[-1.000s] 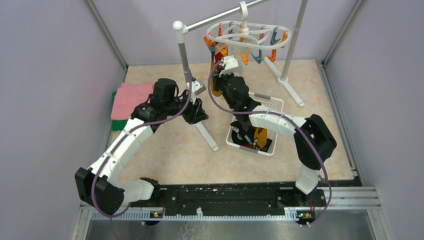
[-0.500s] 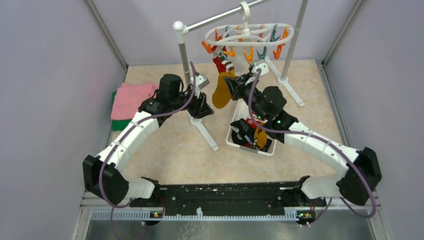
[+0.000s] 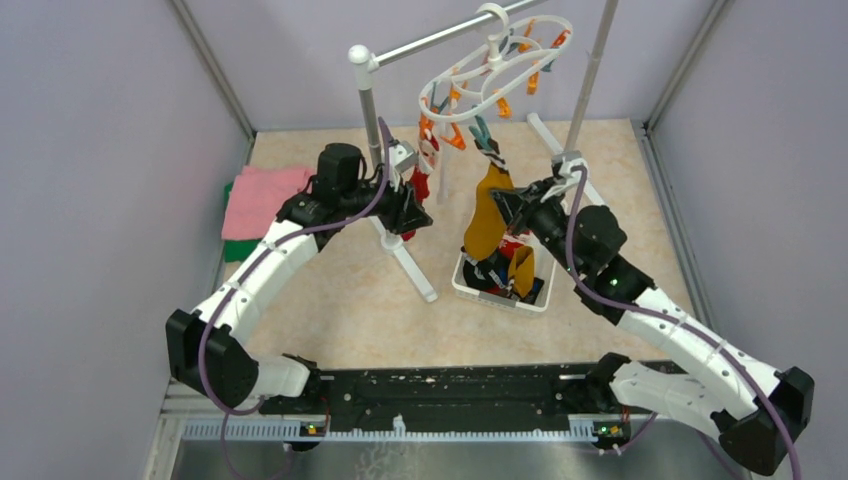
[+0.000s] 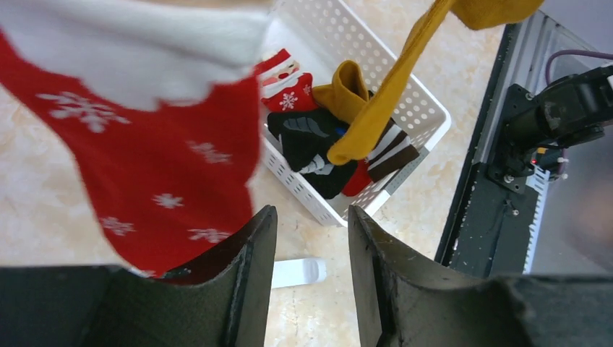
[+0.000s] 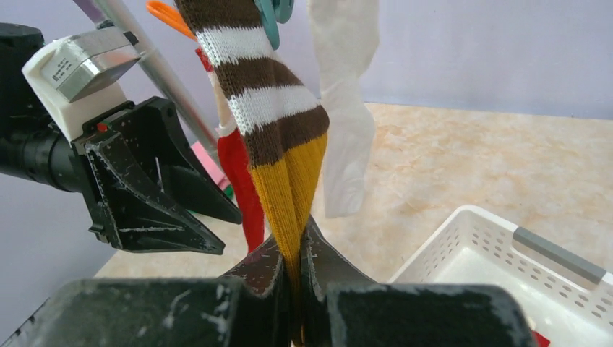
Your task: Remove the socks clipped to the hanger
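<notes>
The white oval hanger [image 3: 490, 65] hangs tilted from the rack bar, its low end toward the arms. A mustard sock with a brown-and-white striped cuff [image 3: 487, 215] hangs from a teal clip [image 3: 485, 135], stretched down over the basket. My right gripper [image 3: 503, 205] is shut on its mustard part [image 5: 289, 181], jaws pressed on the fabric [image 5: 296, 249]. A white sock [image 5: 347, 108] and a red sock [image 5: 242, 181] hang behind it. My left gripper [image 4: 307, 231] is open and empty, with the red snowflake sock [image 4: 159, 166] just off its left finger.
A white perforated basket [image 3: 470, 290] under the mustard sock holds several socks [image 4: 318, 137]. The grey-and-white pole rack [image 3: 368, 100] stands mid-table, a foot [image 3: 415, 270] reaching toward me. Pink [image 3: 262, 195] and green [image 3: 232, 250] cloths lie at left. Walls close three sides.
My right arm has swung right and pulled the mustard sock toward the basket, tilting the hanger. My left gripper has edged right to the red sock.
</notes>
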Motion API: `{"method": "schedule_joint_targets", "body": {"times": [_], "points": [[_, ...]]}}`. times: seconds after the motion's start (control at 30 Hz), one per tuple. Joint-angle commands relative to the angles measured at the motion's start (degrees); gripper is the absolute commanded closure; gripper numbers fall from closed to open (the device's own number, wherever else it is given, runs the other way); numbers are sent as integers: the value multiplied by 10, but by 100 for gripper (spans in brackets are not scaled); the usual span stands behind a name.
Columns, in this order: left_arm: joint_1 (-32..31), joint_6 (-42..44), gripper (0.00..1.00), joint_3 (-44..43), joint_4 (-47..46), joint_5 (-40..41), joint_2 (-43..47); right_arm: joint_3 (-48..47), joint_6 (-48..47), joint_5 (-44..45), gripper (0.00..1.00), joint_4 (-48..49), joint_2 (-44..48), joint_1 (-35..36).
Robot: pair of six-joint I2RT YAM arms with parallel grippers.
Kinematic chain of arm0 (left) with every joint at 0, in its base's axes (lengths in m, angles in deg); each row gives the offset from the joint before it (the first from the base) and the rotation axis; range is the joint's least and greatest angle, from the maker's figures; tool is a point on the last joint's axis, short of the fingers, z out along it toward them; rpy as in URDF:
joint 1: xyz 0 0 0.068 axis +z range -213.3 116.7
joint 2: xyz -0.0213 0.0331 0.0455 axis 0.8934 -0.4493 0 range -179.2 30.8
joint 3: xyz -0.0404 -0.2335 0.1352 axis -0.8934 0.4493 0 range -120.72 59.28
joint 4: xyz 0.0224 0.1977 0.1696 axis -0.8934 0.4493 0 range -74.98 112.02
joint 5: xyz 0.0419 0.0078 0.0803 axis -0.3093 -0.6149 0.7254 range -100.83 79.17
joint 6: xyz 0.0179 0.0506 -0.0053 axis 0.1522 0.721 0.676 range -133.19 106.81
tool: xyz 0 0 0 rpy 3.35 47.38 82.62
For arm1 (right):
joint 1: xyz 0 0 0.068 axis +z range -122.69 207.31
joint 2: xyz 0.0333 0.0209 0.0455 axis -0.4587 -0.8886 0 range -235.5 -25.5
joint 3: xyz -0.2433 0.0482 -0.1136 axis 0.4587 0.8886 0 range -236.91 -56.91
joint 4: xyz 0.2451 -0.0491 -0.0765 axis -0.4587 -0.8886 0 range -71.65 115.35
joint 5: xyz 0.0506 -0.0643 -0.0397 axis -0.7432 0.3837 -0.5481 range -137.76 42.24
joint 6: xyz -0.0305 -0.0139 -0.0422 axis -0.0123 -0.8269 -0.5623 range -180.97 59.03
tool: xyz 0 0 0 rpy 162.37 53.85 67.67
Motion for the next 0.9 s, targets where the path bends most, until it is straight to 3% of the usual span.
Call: {"method": "schedule_joint_targets", "body": {"times": [0.0,0.2,0.43,0.67,0.77,0.87], "points": [[1,-12,50,-20,-35,-51,11,5,20,-22,100,-25,37,-14],[1,-9,33,-21,-32,-112,11,-44,67,-138,100,-13,-19,-20],[1,19,2,-45,2,-140,-3,-84,157,-304,100,32,-83,-38],[1,-11,2,-69,-36,-186,-42,-77,208,-350,100,75,-92,-57],[-2,-38,7,-67,-48,-215,-54,-77,225,-352,100,96,-99,-58],[-6,-66,19,-58,-62,-242,-62,-80,245,-360,100,119,-113,-58]]}}
